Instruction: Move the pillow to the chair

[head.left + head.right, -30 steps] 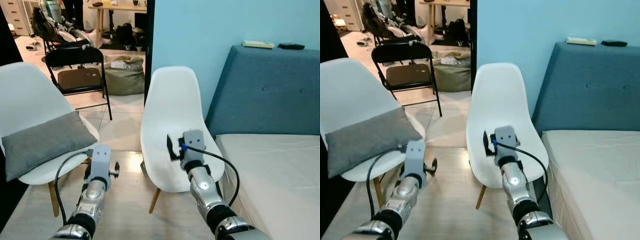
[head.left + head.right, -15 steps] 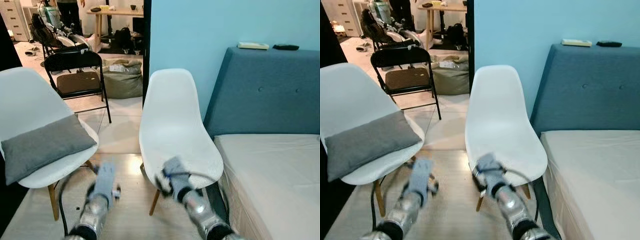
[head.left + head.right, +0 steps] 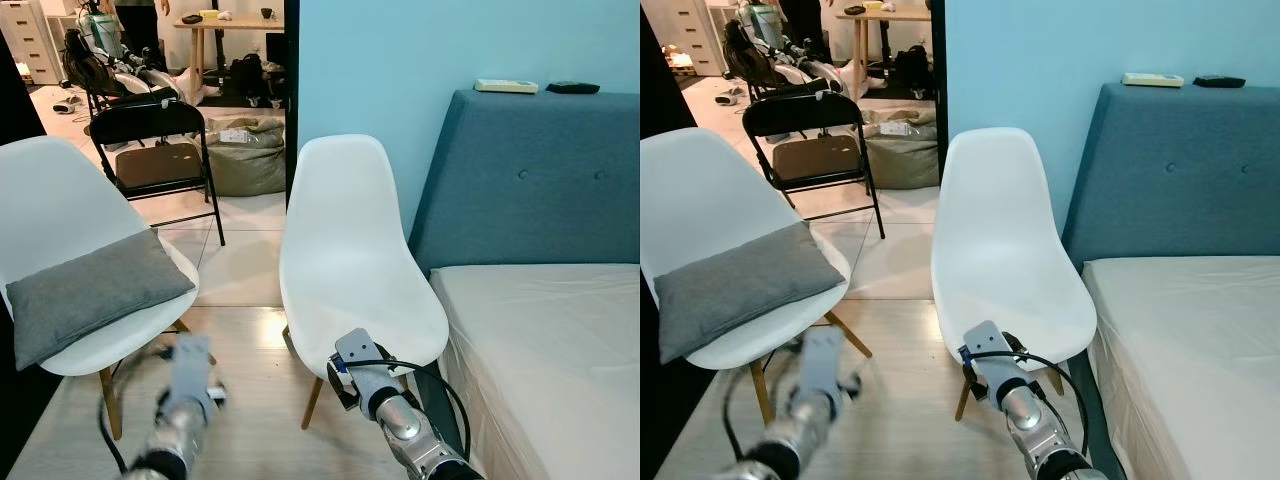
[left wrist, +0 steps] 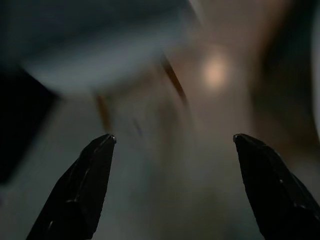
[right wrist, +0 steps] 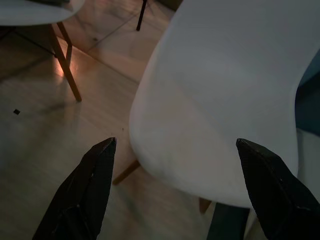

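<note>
A grey pillow lies on the left white chair; both chairs stand on a pale wooden floor.

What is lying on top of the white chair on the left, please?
A grey pillow lies across the seat of the left white chair, reaching its front edge. The seat surface beneath the pillow is covered, so anything under it cannot be seen.

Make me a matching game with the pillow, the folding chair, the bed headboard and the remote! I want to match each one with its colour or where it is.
Things:
1. pillow
2. folding chair
3. headboard
4. remote

Clues:
A. black frame
B. lying on top of the headboard
C. grey, on the left white chair
D. blue, padded

Pairs: 1-C, 2-A, 3-D, 4-B
</note>
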Tool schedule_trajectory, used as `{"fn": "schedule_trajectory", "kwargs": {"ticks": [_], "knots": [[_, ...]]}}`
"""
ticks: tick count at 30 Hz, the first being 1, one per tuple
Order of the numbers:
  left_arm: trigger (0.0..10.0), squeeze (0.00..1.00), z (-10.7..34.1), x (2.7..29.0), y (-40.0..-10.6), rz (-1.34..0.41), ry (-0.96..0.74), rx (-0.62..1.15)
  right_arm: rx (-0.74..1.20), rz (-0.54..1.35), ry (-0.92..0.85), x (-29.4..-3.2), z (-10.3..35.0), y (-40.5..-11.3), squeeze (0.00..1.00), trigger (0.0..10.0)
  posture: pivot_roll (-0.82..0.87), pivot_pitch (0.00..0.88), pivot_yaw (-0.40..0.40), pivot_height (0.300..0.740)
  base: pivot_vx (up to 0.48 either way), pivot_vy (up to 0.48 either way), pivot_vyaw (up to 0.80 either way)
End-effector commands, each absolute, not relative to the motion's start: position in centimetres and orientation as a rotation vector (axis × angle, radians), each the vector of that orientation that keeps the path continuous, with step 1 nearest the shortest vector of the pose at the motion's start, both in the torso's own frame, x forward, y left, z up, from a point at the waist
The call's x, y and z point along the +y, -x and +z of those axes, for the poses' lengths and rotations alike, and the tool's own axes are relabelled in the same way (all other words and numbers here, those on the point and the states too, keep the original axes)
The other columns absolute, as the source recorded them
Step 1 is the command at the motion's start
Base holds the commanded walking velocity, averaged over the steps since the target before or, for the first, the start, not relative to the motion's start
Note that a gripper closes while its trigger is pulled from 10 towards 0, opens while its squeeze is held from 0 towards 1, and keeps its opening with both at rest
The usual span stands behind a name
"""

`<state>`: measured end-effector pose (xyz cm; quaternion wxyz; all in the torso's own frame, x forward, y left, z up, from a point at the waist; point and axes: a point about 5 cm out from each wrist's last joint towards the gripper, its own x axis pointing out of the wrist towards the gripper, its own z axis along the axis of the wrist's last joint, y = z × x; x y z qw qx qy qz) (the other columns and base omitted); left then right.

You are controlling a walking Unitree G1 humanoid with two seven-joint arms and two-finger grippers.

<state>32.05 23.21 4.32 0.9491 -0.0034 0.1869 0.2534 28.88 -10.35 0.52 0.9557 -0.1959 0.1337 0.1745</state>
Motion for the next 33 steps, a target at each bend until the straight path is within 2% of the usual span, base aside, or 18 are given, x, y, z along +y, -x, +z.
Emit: {"fn": "schedule_trajectory", "kwargs": {"ticks": [1,2,3,4,5,8,13,15,17,21,25,26,27,29,30,31,32,33], "knots": [[10.0,0.00,7.6,25.5,-33.0,0.646,-0.031,0.201,0.262,0.350,0.403,-10.3,0.8,-29.2,0.00,10.0,0.09,0.000,-0.019,0.740,0.000,0.000,0.00],[10.0,0.00,9.8,26.6,-33.4,0.706,-0.092,0.083,0.260,0.352,0.405,-10.3,0.9,-29.2,0.00,10.0,0.09,0.000,-0.018,0.740,0.000,0.000,0.00],[10.0,0.00,9.8,26.6,-33.4,0.706,-0.092,0.083,0.260,0.352,0.405,-10.3,0.9,-29.2,0.00,10.0,0.09,0.000,-0.018,0.740,0.000,0.000,0.00],[10.0,0.00,12.7,26.8,-34.1,0.691,-0.176,-0.076,0.255,0.354,0.407,-10.2,1.0,-29.3,0.00,10.0,0.09,0.000,-0.019,0.740,0.000,0.000,0.00],[10.0,0.00,12.7,26.8,-34.1,0.691,-0.176,-0.076,0.255,0.354,0.407,-10.2,1.0,-29.3,0.00,10.0,0.09,0.000,-0.019,0.740,0.000,0.000,0.00],[10.0,0.00,16.8,26.0,-35.0,0.624,-0.248,-0.289,0.245,0.348,0.402,-10.2,1.2,-29.5,0.00,10.0,0.09,0.000,-0.019,0.740,0.000,0.000,0.00],[10.0,0.00,20.3,21.7,-35.2,0.424,-0.344,-0.559,0.241,0.334,0.403,-10.3,1.4,-29.7,0.00,10.0,0.08,0.000,-0.011,0.740,0.000,0.000,0.00],[10.0,0.00,20.0,24.1,-35.0,0.631,-0.134,-0.501,0.240,0.331,0.404,-10.4,1.4,-29.7,0.00,10.0,0.08,0.000,-0.006,0.740,0.000,0.000,0.00],[10.0,0.00,19.6,25.0,-34.8,0.710,-0.089,-0.476,0.240,0.329,0.405,-10.4,1.3,-29.6,0.00,10.0,0.08,0.000,-0.004,0.740,0.000,0.000,0.00],[10.0,0.00,21.1,21.8,-35.3,0.499,-0.216,-0.607,0.239,0.331,0.411,-10.5,1.3,-29.5,0.00,10.0,0.08,0.000,0.001,0.740,0.000,0.000,0.00],[10.0,0.00,21.4,22.3,-35.4,0.570,-0.207,-0.592,0.236,0.328,0.414,-10.5,1.3,-29.6,0.00,10.0,0.07,0.000,0.003,0.740,0.000,0.000,0.00],[10.0,0.00,21.5,21.0,-35.7,0.475,-0.275,-0.605,0.241,0.322,0.407,-10.6,1.3,-29.5,0.00,10.0,0.08,0.000,0.000,0.740,0.000,0.000,0.00],[10.0,0.00,20.0,18.0,-36.3,0.237,-0.390,-0.552,0.249,0.314,0.399,-10.7,1.2,-29.5,0.00,10.0,0.09,0.000,0.003,0.740,0.000,0.000,0.00],[10.0,0.00,18.9,17.0,-36.5,0.149,-0.405,-0.495,0.251,0.313,0.398,-10.7,1.1,-29.5,0.00,10.0,0.09,0.000,0.003,0.740,0.000,0.000,0.00],[10.0,0.00,16.4,16.6,-36.7,0.084,-0.359,-0.336,0.251,0.317,0.405,-10.6,1.1,-29.5,0.00,10.0,0.08,0.000,0.007,0.740,0.000,0.000,0.00],[10.0,0.00,16.4,16.6,-36.7,0.084,-0.359,-0.336,0.251,0.317,0.405,-10.6,1.1,-29.5,0.00,10.0,0.08,0.000,0.007,0.740,0.000,0.000,0.00],[10.0,0.00,11.6,17.4,-36.3,0.141,-0.279,-0.040,0.250,0.320,0.405,-10.5,1.2,-29.5,0.00,10.0,0.07,0.000,0.014,0.740,0.000,0.000,0.00],[10.0,0.00,11.6,17.4,-36.3,0.141,-0.279,-0.040,0.250,0.320,0.405,-10.5,1.2,-29.5,0.00,10.0,0.07,0.000,0.014,0.740,0.000,0.000,0.00]]}}
